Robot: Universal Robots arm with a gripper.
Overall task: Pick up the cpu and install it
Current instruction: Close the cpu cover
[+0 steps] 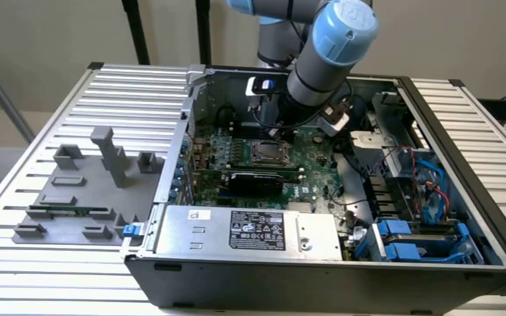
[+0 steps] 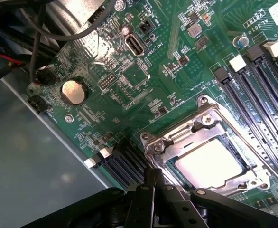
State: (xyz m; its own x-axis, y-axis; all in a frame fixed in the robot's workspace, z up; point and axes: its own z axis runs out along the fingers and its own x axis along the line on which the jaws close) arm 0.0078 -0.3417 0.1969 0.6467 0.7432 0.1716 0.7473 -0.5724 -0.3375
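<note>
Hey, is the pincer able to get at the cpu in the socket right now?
Probably yes. The shut pincer sits right at the socket frame, and the cpu lies exposed with nothing over its top.

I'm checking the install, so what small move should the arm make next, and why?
Probably lift the gripper straight up a little: the cpu already lies inside the socket frame, and the shut gripper holds nothing, close beside that frame.

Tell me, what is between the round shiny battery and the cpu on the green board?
In the wrist view, green motherboard with tiny chips, then the socket's silver metal frame, lies between the coin battery and the cpu.
</note>
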